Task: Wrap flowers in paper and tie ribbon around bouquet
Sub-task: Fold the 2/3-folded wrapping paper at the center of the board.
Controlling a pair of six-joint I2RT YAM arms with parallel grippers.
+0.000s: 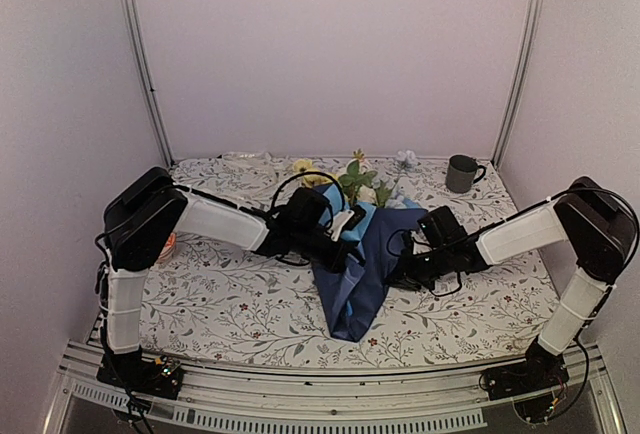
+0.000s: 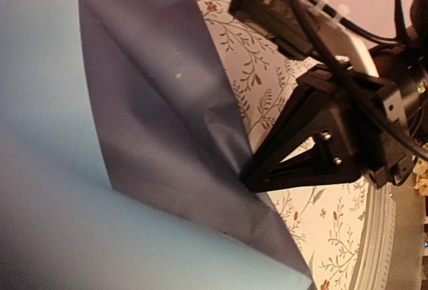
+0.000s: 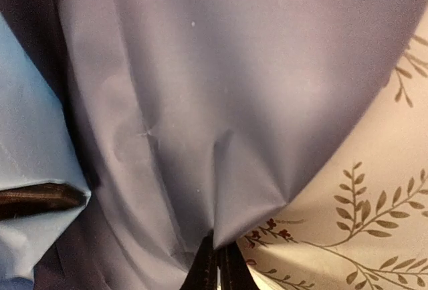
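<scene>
The paper (image 1: pixel 368 272) lies in the middle of the counter (image 1: pixel 220 306), folded loosely into a cone whose point faces the near edge. Its navy side is outward and a lighter blue layer shows along the left and upper folds. The flowers (image 1: pixel 352 182) stick out of its far end, green leaves and pale blooms, with one yellow bloom lying to the left of them.

Our right hand (image 3: pixel 215 264) is clamped on the paper's right edge. In its own view the fingers are pressed together at the bottom of the frame and creases fan up from the pinch. From the left wrist we see the same right hand (image 2: pixel 246 175) with its tips closed on the navy edge, just above the printed cloth (image 2: pixel 267 69).

Our left hand (image 1: pixel 338 249) sits at the paper's upper left, fingers together. Whether a fold is caught between them we cannot tell, as light blue paper fills most of that camera's view.

A dark mug (image 1: pixel 461 173) stands at the far right corner, well apart from the paper. A small white crumpled thing (image 1: pixel 405 159) lies near the back wall. An orange thing (image 1: pixel 168 247) is half hidden behind the left arm.
</scene>
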